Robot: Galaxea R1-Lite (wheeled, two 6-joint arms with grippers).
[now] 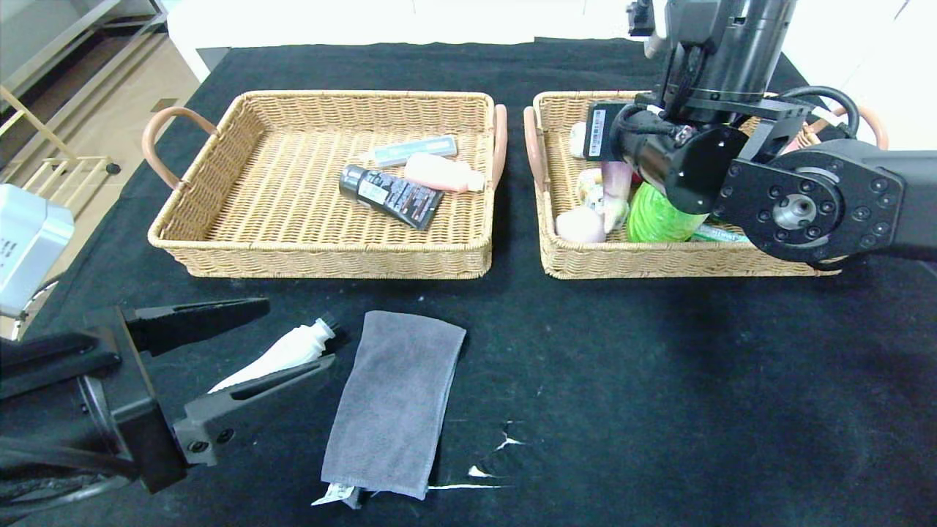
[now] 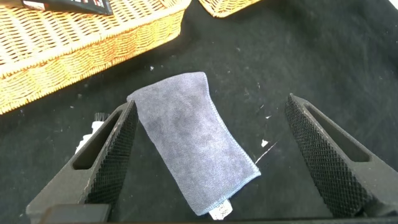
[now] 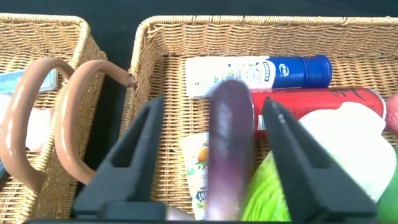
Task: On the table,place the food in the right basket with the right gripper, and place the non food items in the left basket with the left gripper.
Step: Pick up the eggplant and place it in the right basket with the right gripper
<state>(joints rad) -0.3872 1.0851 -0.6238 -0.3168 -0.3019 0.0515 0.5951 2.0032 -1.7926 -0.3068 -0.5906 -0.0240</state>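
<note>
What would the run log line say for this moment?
right gripper: open over right basket, eggplant between fingers | left gripper: open above towel | tube on table

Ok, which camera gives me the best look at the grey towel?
The head view: the grey towel lies whole on the table. The left wrist view shows most of it, one edge behind a finger of the left gripper. The right wrist view misses it.

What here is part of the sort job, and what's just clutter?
Job: grey towel and white tube, both unsorted; left basket; right basket; eggplant between the right gripper fingers; left gripper by the tube.
Clutter: wooden rack on the floor; white scuffs on the black cloth.
</note>
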